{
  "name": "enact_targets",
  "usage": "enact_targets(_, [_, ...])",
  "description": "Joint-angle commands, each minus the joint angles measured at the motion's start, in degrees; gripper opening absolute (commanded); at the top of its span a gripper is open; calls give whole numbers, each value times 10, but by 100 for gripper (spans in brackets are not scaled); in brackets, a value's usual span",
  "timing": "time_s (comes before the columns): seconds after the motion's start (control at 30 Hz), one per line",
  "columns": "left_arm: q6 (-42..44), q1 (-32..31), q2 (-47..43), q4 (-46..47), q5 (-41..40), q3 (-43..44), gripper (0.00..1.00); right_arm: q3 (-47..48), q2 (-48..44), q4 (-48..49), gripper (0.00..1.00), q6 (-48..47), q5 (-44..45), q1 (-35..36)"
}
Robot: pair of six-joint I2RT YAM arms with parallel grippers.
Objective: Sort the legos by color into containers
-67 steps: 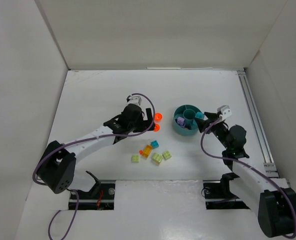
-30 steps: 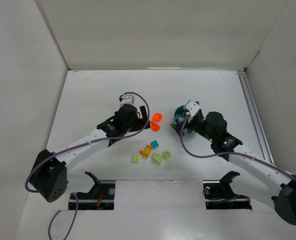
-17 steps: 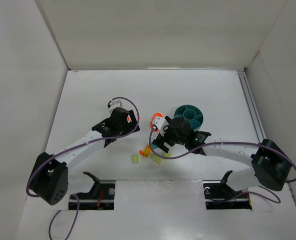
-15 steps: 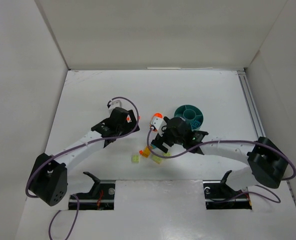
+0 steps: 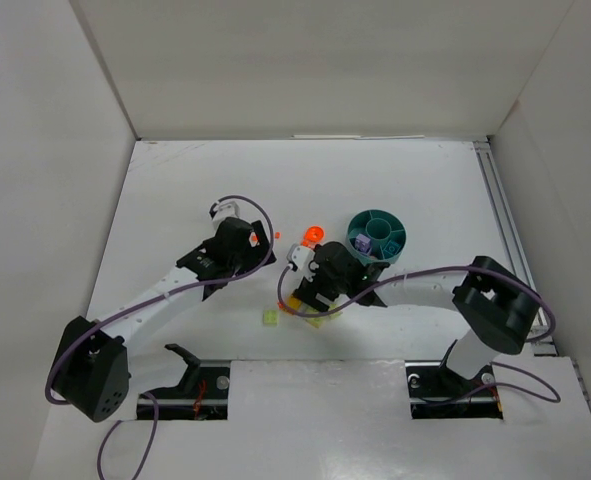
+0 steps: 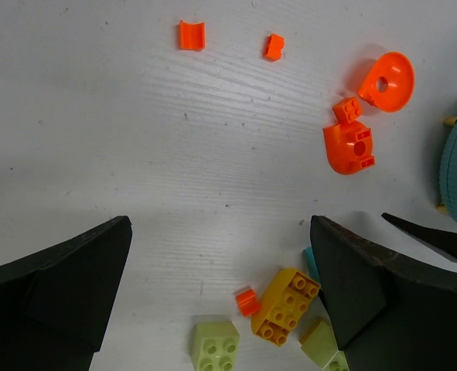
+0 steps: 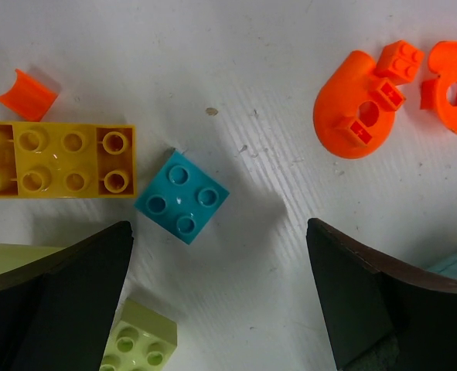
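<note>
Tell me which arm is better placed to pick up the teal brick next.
Right. Its open jaws hang over the teal brick, which lies between them, with the dish close by. The left jaws sit off to one side.

On my right wrist camera, the right gripper [image 7: 219,263] hangs over the white table [image 7: 236,46] with its dark fingers [image 7: 66,301] spread wide. Just ahead of the gap lies a teal square four-stud plastic brick [image 7: 182,195], turned cornerwise. Its left corner almost meets a translucent yellow-orange eight-stud brick [image 7: 54,160]. A small curved orange bit [image 7: 27,94] sits above that. Two pale green bricks [image 7: 139,336] lie beside my left finger. At upper right are a rounded orange piece [image 7: 356,104], a tiny orange brick [image 7: 398,60] touching it, and an orange ring piece [image 7: 454,77] at the frame edge.
</note>
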Motion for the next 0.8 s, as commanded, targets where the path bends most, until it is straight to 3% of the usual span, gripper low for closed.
enact_targets(0.0, [6, 0, -17, 12, -11, -9, 100, 27, 3, 6, 97, 6, 0, 6])
enact_targets(0.3, [6, 0, -17, 17, -6, -9, 100, 54, 47, 12, 84, 6, 11, 6])
enact_targets(0.57, [6, 0, -17, 17, -6, -9, 100, 66, 46, 12, 41, 11, 17, 6])
enact_targets(0.77, [6, 0, -17, 22, -6, -9, 100, 61, -10, 12, 34, 11, 17, 6])
